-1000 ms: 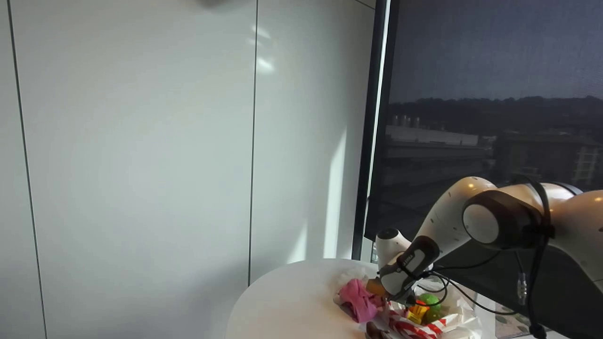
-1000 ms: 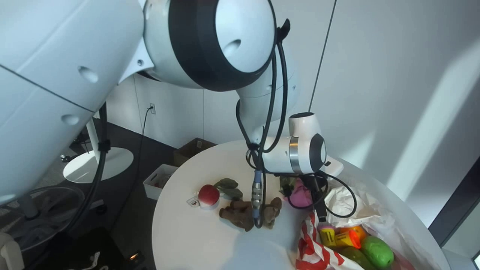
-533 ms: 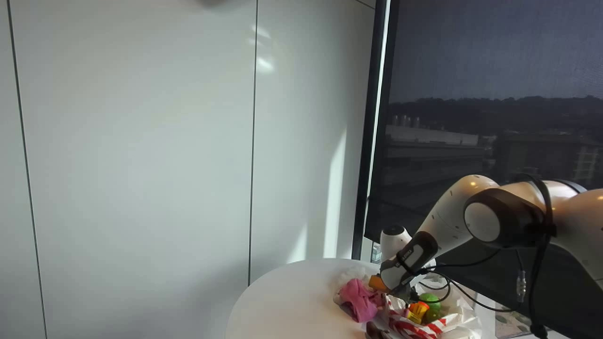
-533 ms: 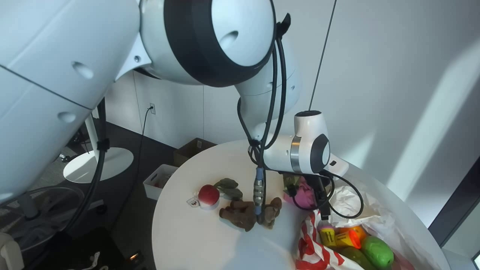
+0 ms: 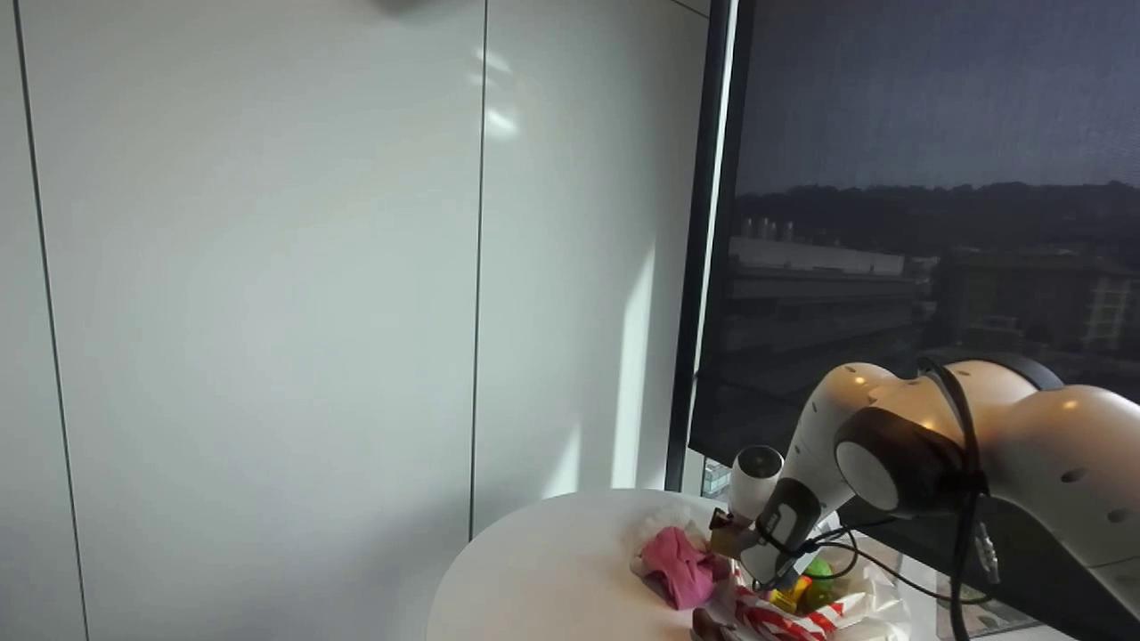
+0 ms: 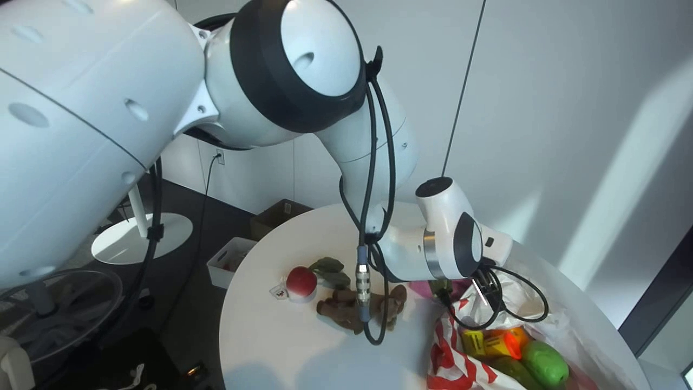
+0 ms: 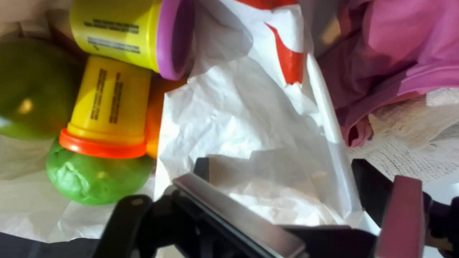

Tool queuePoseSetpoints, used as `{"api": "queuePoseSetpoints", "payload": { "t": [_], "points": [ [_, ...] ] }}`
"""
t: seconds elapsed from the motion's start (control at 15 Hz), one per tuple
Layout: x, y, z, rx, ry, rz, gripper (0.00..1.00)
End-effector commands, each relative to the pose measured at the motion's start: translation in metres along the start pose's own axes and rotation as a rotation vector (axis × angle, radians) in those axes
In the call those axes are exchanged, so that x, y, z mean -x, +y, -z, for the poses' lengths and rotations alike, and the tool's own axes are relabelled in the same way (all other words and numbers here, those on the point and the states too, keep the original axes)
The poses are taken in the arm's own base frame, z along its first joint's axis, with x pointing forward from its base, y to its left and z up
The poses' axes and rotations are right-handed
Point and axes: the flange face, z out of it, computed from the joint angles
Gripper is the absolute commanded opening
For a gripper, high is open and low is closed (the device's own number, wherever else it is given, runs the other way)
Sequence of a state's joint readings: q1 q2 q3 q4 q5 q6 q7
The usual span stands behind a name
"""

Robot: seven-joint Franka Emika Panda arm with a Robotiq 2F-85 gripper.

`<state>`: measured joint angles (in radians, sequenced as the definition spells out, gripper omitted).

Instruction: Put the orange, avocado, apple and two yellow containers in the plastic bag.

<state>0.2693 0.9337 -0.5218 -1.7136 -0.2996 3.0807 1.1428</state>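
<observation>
The white plastic bag with red stripes [image 6: 455, 355] lies open on the round table; it also shows in the wrist view [image 7: 229, 114]. Inside are a yellow container with a purple lid [image 7: 118, 32], a yellow container with an orange-red lid [image 7: 111, 104] and the partly hidden orange [image 6: 518, 335]. A bright green item [image 7: 96, 175] and a darker green item [image 7: 32, 89] lie beside them; I cannot tell which is avocado or apple. My gripper [image 7: 285, 172] is open and empty above the bag's white inner sheet, beside the containers. In an exterior view the gripper [image 6: 485, 292] is partly behind cables.
A pink cloth [image 5: 679, 570] lies beside the bag. A red round thing [image 6: 301, 280], green leaves [image 6: 329, 272] and a brown soft toy [image 6: 346, 310] lie on the table [image 6: 260, 330]. Cables [image 6: 364, 281] hang from the arm. A wall stands behind the table.
The wrist has moved right and down in both exterior views and has tilted, so the gripper is nearer the bag's middle. The contents of the bag look unmoved.
</observation>
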Motion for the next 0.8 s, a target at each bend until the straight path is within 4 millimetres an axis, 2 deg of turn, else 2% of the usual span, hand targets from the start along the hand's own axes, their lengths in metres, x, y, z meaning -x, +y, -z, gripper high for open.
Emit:
{"api": "queuePoseSetpoints", "payload": {
  "t": [0.0, 0.47, 0.53, 0.73],
  "points": [
    [0.001, -0.005, -0.002, -0.026, 0.106, 0.038, 0.74],
    [0.017, -0.011, 0.0, -0.037, 0.095, 0.016, 0.19],
    [0.017, -0.011, 0.002, -0.036, 0.096, 0.014, 0.14],
    [0.012, -0.01, 0.007, -0.023, 0.081, -0.002, 0.09]
  ]
}}
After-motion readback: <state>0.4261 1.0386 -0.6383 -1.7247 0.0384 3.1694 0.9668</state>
